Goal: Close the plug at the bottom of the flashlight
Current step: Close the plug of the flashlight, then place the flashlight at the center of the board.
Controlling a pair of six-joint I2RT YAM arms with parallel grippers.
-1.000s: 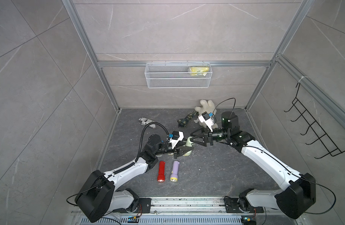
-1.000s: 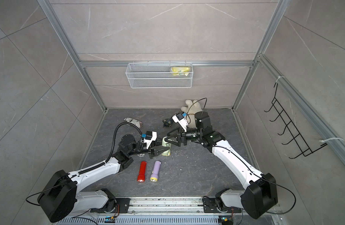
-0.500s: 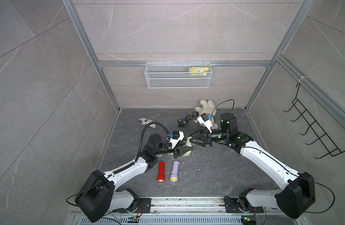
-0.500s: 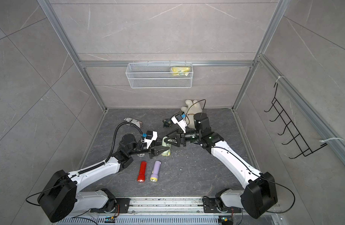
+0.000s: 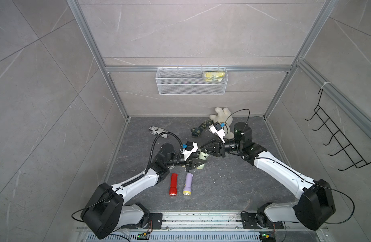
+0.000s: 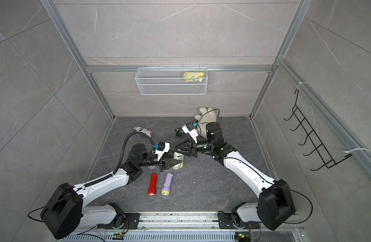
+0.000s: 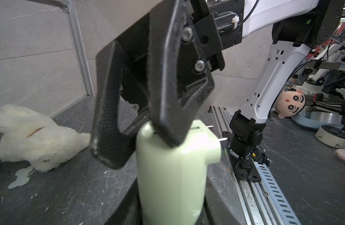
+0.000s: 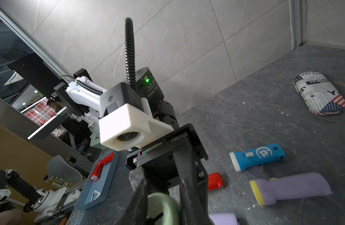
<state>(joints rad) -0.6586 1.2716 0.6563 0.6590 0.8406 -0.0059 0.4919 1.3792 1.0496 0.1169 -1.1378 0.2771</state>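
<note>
The pale green flashlight (image 5: 203, 156) is held upright in the air above the middle of the dark floor (image 5: 232, 188), plug end on top, and everything else is placed from it. To its left, the left arm reaches in well above the floor, and the left gripper (image 5: 201, 163) is clamped on the flashlight's lower body. Behind and to the left of the flashlight, well apart, lies a newsprint-patterned case (image 5: 156, 131). In front of it and slightly left, a red flashlight (image 5: 173, 184) and a purple flashlight (image 5: 188, 184) lie side by side, heads toward the front rail, neither touching the green one.

In the left wrist view the plug (image 7: 224, 139) shows as two metal prongs standing out sideways from the top end — not folded in. The right gripper (image 5: 202, 150) reaches in from the right, level with that top end, its jaws narrowed to a small gap. One finger (image 7: 160, 87) lies against the end face and the other sits just beside the body. Whether the pads actually pinch the flashlight cannot be told from these views.

Behind and right of the flashlight lie a dark patterned cloth piece (image 5: 199, 130) and, nearer the wall, a cream plush toy (image 5: 221, 114). Above them on the back wall hangs a white wire basket (image 5: 180, 88) holding a yellow packet (image 5: 214, 75) — and far right of the flashlight a black hook rack (image 5: 337, 137) hangs on the side wall.
</note>
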